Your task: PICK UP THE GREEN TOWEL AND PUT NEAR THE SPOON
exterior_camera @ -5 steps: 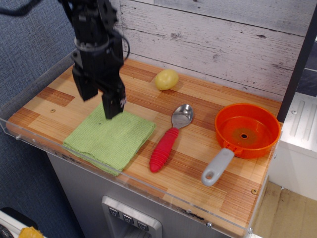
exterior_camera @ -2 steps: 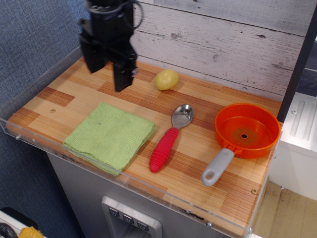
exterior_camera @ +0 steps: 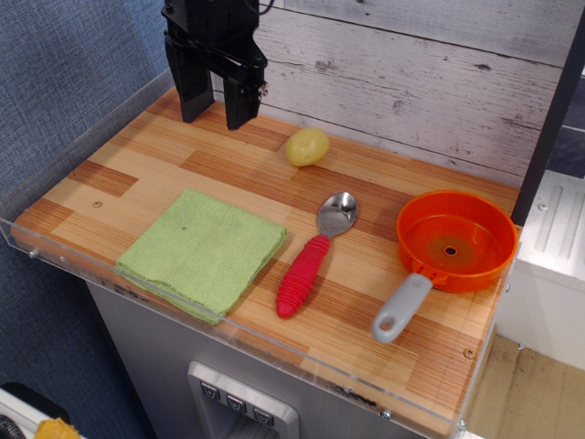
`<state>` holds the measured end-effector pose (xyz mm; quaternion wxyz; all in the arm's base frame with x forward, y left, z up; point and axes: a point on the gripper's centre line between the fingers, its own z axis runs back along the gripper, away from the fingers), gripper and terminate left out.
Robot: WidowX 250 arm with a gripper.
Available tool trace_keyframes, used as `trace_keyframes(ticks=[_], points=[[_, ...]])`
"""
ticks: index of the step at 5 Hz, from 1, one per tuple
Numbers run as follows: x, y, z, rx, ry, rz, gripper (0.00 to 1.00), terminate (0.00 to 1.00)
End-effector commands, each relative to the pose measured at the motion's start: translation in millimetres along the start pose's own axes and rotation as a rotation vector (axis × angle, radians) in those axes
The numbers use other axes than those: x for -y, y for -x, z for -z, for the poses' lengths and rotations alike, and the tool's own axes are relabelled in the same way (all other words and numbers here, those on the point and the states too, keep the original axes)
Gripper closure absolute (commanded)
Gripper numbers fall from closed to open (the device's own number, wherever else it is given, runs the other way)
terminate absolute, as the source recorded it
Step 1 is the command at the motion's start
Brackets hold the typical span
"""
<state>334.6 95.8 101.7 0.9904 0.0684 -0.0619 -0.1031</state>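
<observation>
The striped wooden table point(exterior_camera: 128, 174) carries everything flat within a clear plastic rim. The black gripper point(exterior_camera: 218, 108) hangs high at the back, its fingers point(exterior_camera: 241, 101) spread apart and empty. The green towel point(exterior_camera: 203, 251), a soft folded terry square, lies just beside the spoon point(exterior_camera: 313, 251) with its ribbed red handle, so the placement looks done.

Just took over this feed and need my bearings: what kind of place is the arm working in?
Most likely a toy or mock kitchen counter: a striped wooden worktop edged in clear plastic, backed by whitewashed planks, holding an orange pan, the spoon, the green towel and a small yellow play food. The hand hangs open above.
</observation>
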Motion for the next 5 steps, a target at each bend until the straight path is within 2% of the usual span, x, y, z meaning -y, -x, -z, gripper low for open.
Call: trace_keyframes(ticks=[1,2,3,4,5], points=[[-10,-30,-8,0.114,0.007,-0.196,0.00,0.00],[-5,-43,-2,0.139,0.039,-0.258,0.00,0.00],[-1,-53,-5,0.160,0.038,-0.311,0.00,0.00],[2,-55,-6,0.162,0.067,-0.209,0.00,0.00],[2,-55,-6,0.162,0.067,-0.209,0.00,1.00]])
